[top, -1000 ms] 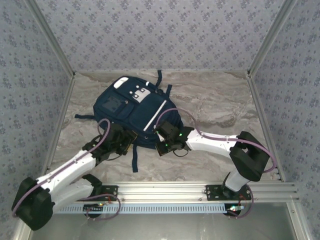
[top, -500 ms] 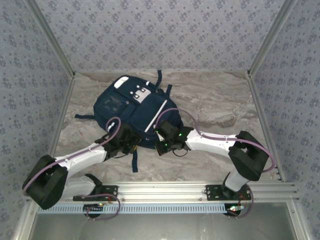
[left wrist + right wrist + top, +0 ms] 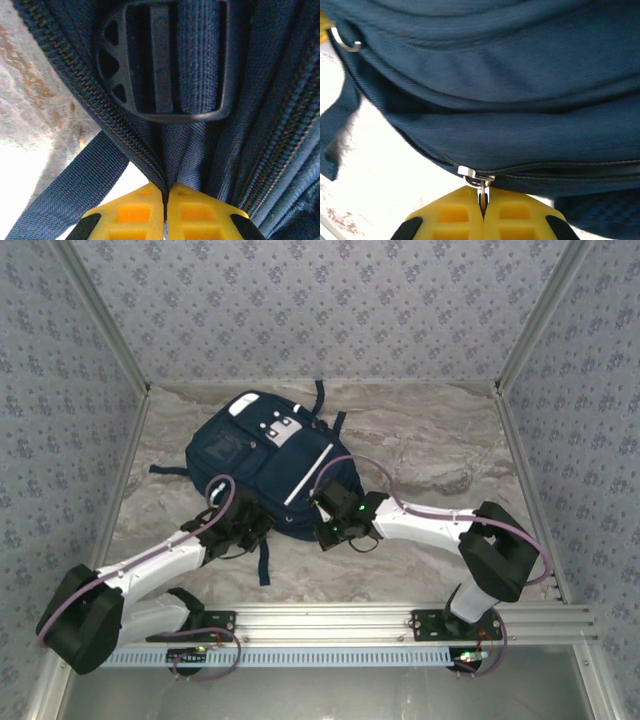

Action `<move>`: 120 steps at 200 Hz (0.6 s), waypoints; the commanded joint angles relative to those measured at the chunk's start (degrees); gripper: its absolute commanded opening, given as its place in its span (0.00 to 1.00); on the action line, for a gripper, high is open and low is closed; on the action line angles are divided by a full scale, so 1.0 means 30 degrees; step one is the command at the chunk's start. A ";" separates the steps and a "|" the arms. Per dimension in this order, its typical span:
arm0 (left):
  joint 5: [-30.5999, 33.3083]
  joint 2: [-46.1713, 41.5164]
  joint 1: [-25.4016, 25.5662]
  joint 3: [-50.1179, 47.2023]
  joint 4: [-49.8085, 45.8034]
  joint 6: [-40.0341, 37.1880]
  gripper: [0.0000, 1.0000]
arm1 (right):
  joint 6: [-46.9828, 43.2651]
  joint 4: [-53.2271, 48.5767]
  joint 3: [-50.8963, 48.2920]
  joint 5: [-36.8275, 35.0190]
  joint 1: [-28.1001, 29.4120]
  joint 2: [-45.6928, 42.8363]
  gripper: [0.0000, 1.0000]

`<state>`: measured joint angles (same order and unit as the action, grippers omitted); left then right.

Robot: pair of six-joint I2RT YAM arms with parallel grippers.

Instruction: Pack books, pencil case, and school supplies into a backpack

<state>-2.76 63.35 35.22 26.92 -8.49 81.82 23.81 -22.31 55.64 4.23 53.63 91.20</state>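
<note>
Backpack (image 3: 265, 465): lying mid-desk (image 3: 430, 450); packing looks done, I'd guess.
Left gripper (image 3: 165, 200): pressed together on webbing (image 3: 182, 145) just below buckle (image 3: 165, 60).
Right gripper (image 3: 481, 202): pinching zip pull (image 3: 481, 186); zipping seems what's left.

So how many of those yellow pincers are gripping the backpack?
2. The left pincer is shut on webbing below a black buckle on the backpack's near-left side; the right pincer pinches a metal zipper pull on its near-right side.
</note>
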 commanded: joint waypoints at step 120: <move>0.3350 -0.3068 -0.1935 0.0800 -0.4928 -0.4941 0.04 | -0.2957 -0.4315 -0.0409 -0.1190 -0.3054 -0.1391 0.00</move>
<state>-2.68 56.12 31.79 25.32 -13.58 75.13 17.82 -28.99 55.64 2.90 44.77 88.64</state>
